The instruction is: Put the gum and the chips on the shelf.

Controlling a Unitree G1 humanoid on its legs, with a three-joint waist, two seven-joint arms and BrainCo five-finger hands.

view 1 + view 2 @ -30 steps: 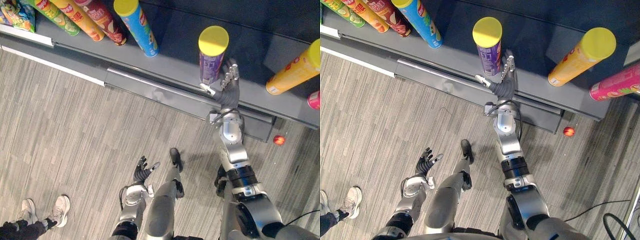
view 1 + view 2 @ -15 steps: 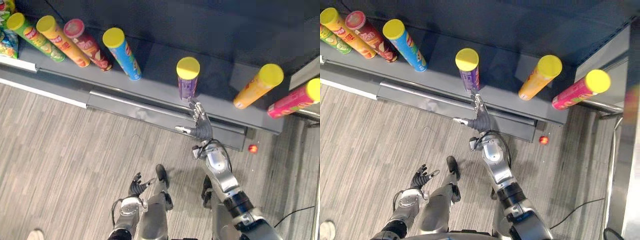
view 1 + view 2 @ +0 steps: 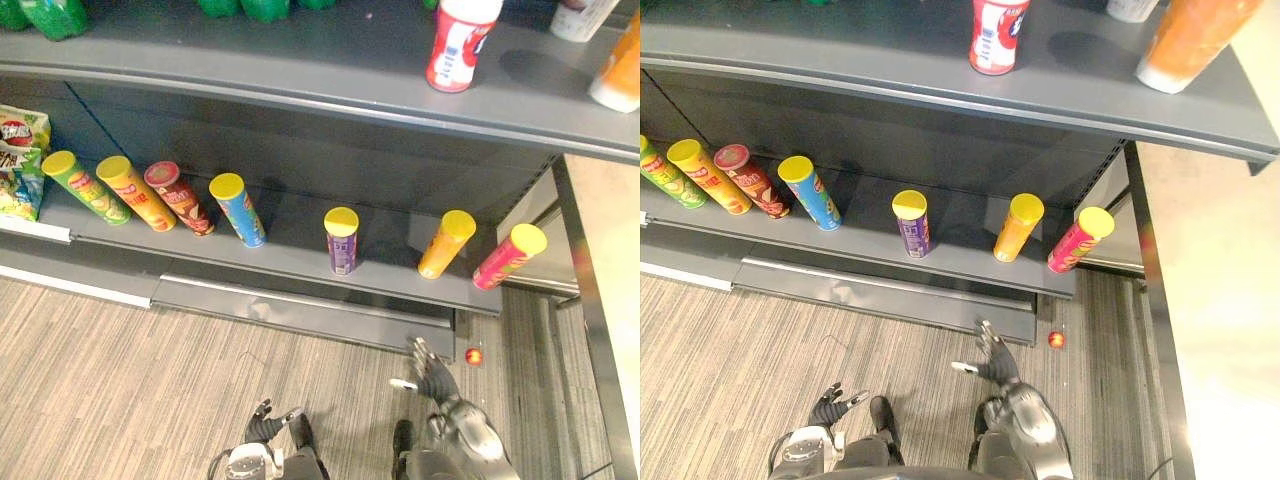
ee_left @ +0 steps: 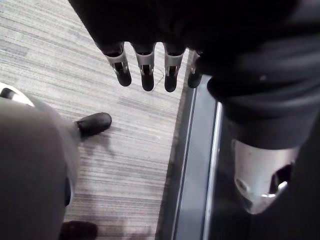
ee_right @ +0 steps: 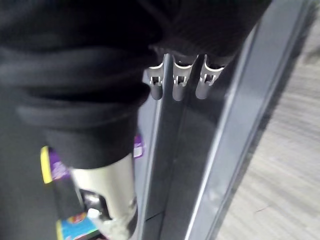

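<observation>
Loosely open, empty right hand (image 3: 992,362)

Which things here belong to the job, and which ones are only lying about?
Job: purple chips can on the lower shelf; right hand, left hand, both open.
Lying about: blue can, orange can, pink can, snack bag, red-white bottle, red ball on the floor.

Purple chips can (image 3: 341,243), yellow lid on top, standing upright on the grey lower shelf (image 3: 295,240), pretty close to the front edge. Parked in the row of tubes between a blue can (image 3: 238,209) and an orange can (image 3: 446,244), with gaps on both sides, touching neither.
</observation>
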